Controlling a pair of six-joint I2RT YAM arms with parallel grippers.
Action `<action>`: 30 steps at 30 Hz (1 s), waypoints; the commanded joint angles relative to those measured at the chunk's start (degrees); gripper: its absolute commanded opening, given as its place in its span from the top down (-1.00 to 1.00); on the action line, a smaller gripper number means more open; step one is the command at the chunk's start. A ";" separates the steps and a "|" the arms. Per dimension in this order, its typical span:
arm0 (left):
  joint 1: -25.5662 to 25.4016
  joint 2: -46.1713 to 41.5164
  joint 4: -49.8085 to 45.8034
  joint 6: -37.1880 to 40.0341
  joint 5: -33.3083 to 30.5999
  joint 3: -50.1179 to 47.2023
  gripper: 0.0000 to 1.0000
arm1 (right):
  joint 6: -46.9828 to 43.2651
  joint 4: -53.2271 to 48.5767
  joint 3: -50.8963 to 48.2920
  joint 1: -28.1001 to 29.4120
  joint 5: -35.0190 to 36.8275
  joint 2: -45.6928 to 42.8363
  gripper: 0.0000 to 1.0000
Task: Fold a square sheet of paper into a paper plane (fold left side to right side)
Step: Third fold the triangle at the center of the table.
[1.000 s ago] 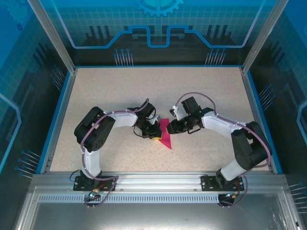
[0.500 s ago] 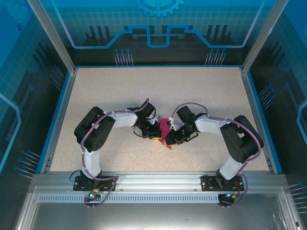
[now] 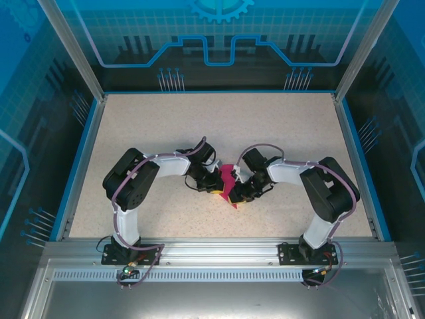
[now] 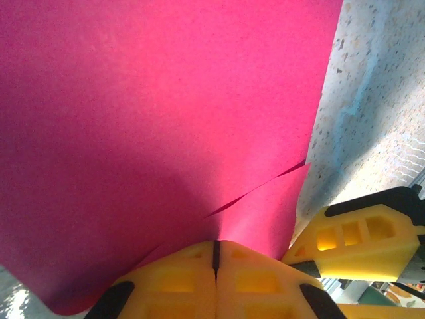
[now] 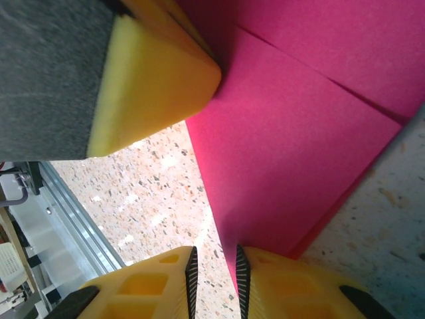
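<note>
Mid-task: square sheet of paper (image 3: 229, 183) is already creased into a layered pointed shape at surface centre, between both arms. Not a finished plane, more folds likely left. Left pincer (image 4: 216, 266) is closed, tips on the paper. Right pincer (image 5: 214, 272) has jaws a crack apart at paper's edge, grip unclear. Speckled beige surface (image 3: 166, 126), blue-panelled enclosure.
</note>
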 commanded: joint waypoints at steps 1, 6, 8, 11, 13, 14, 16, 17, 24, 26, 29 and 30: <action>-0.21 2.07 -2.32 0.13 -4.60 -1.79 0.89 | -0.83 -2.92 1.14 1.05 1.77 1.08 0.50; -0.28 2.16 -2.36 0.13 -4.59 -1.68 0.89 | -1.04 -4.02 1.60 1.54 3.37 1.74 0.52; -0.27 2.16 -2.30 0.15 -4.60 -1.73 0.89 | -1.11 -4.29 1.56 1.74 3.88 1.96 0.55; -0.27 2.16 -2.41 0.13 -4.66 -1.61 0.89 | -1.31 -5.45 1.56 2.04 5.16 2.40 0.63; -0.23 2.09 -2.40 0.12 -4.56 -1.60 0.89 | -1.55 -6.53 3.01 2.30 6.51 2.70 0.64; -0.23 1.94 -2.41 0.06 -4.49 -1.51 0.89 | -1.63 -6.95 3.30 2.46 7.00 2.86 0.64; -0.23 1.42 -2.32 0.04 -4.37 -1.30 0.88 | -1.58 -7.52 3.26 2.52 7.89 3.26 0.68; -0.21 0.94 -2.18 -0.05 -4.18 -1.18 0.87 | -1.48 -7.75 3.19 2.50 8.33 3.45 0.68; -0.21 -4.28 -2.17 -0.23 -2.60 0.31 0.77 | 0.21 -8.73 2.78 2.75 12.97 4.41 0.77; -0.24 -6.06 -2.53 -0.13 -2.12 0.29 0.77 | 0.73 -8.48 2.60 2.75 13.73 4.38 0.82; -0.28 -8.24 -2.05 -0.41 -0.45 -0.74 0.79 | 1.31 -7.79 2.42 2.75 13.96 4.57 0.89; -0.24 -8.68 -1.17 -0.74 0.53 -1.63 0.81 | 1.43 -7.68 2.36 2.75 13.97 4.63 0.89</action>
